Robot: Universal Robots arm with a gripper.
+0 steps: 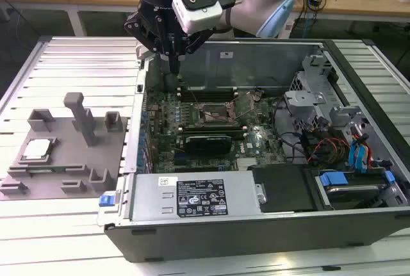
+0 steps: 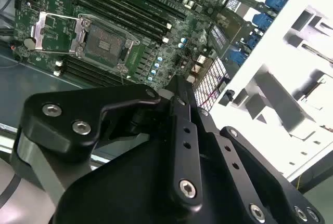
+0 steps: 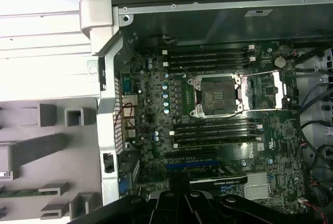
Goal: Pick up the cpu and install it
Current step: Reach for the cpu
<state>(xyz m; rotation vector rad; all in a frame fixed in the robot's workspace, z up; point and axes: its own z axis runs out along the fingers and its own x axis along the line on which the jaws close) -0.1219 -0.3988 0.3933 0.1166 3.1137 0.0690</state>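
The cpu (image 1: 37,150), a small silver square chip, lies flat in a recess of the grey fixture plate (image 1: 64,167) at the exterior view's left, outside the computer case. My gripper (image 1: 174,66) hangs over the case's back left corner, well away from the chip, with its fingers shut together and nothing between them. The open socket (image 1: 214,114) sits in the middle of the green motherboard with its metal load frame swung back. Both wrist views show the socket (image 2: 106,44) (image 3: 217,95) bare. The black gripper (image 2: 177,84) points down toward the board.
A tall grey post (image 1: 82,116) and several small blocks stand on the fixture plate. The case wall (image 1: 138,129) separates fixture and board. Memory sticks (image 3: 208,57) flank the socket. A drive cage (image 1: 314,97), cables and a power supply (image 1: 192,196) fill the exterior view's right and front.
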